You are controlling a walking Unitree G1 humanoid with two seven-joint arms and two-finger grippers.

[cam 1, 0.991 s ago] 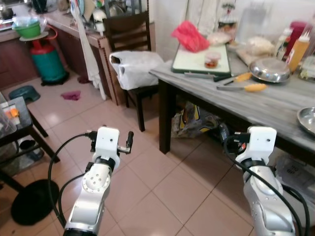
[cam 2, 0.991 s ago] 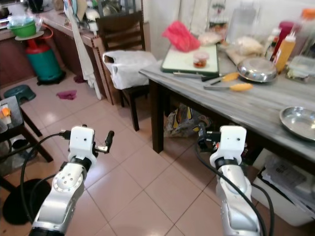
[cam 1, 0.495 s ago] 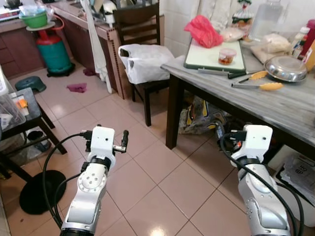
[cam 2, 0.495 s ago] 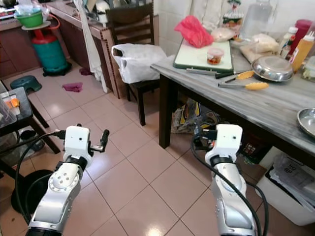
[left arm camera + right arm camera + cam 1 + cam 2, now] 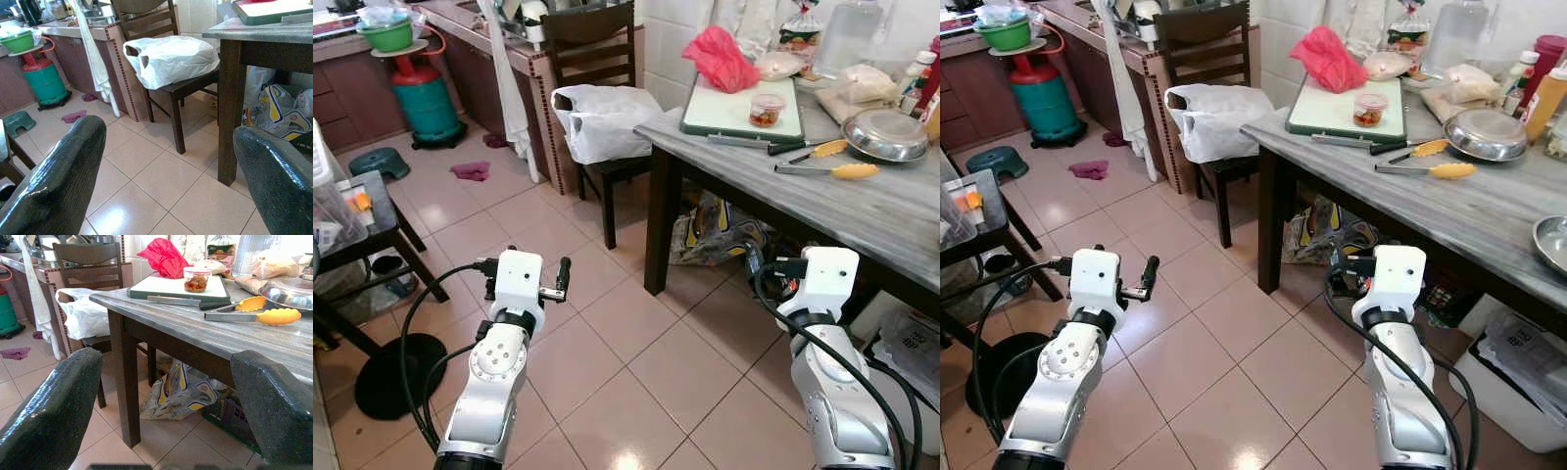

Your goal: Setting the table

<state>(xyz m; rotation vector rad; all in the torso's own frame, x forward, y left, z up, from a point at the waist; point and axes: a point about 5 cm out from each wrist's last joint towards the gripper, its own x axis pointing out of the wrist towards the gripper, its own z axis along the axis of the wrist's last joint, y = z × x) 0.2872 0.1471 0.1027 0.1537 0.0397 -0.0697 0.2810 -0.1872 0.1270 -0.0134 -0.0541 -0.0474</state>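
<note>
The grey wooden table [image 5: 862, 211] stands ahead on my right. On it lie a green-rimmed cutting board [image 5: 729, 108] with a small lidded tub [image 5: 766, 109], a knife [image 5: 773, 147], yellow tongs [image 5: 832, 171] and a steel dish [image 5: 886, 134]. Another steel bowl [image 5: 1552, 245] sits near the table's front edge. My left gripper [image 5: 168, 132] is open and held at about table height over the tiled floor, facing the chair. My right gripper [image 5: 166, 357] is open too, a little higher than the table's edge and facing the tongs. Neither holds anything.
A dark chair [image 5: 597, 59] carrying a white plastic bag [image 5: 607, 117] stands at the table's left end. A printed bag [image 5: 715, 230] lies under the table. A green gas cylinder [image 5: 416, 98] and a counter are at the back left. A small black side table [image 5: 372, 211] is on my left.
The whole picture has shifted, so the camera has moved a little. Both arms keep the same pose and both grippers stay open.
</note>
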